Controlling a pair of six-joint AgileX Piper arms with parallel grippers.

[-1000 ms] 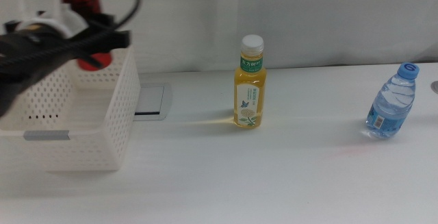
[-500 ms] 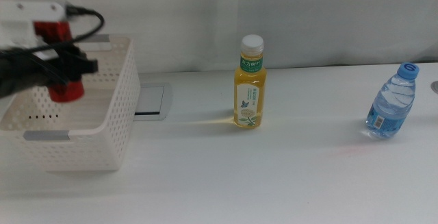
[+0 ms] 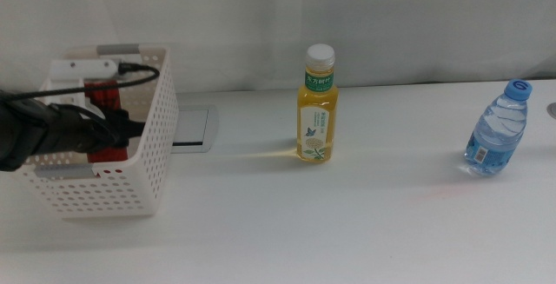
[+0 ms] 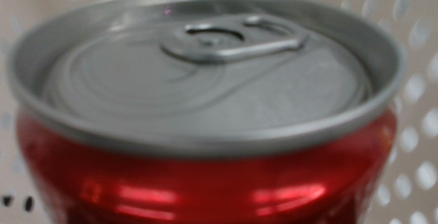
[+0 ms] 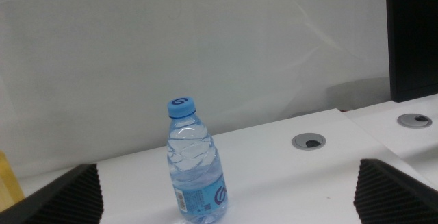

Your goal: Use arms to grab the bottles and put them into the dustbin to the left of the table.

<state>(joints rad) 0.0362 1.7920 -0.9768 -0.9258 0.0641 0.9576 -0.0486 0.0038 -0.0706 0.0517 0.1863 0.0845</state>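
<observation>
1. The left gripper (image 3: 111, 132) is down inside the dustbin (image 3: 143, 158), and the red can (image 4: 205, 114) fills its wrist view from edge to edge; the jaws themselves are out of sight there, but they still clamp the can.
2. What has changed: a second ago the can was held high over the far rim, half a second ago it was sinking past the rim, and now the arm has come down so that the can sits low between the perforated walls. I judge the drop-off of this first item all but done — only the release and withdrawal remain.
3. The can stands upright, long axis vertical, pull-tab end towards the wrist camera.
4. The right gripper (image 5: 226, 214) waits at the table's front side, jaws spread wide and holding nothing, facing the water bottle (image 5: 197, 176).
5. Both remaining bottles stand upright, caps up — the yellow-drink bottle (image 3: 318, 106) mid-table, the water bottle near the right edge, well apart from each other.
</observation>
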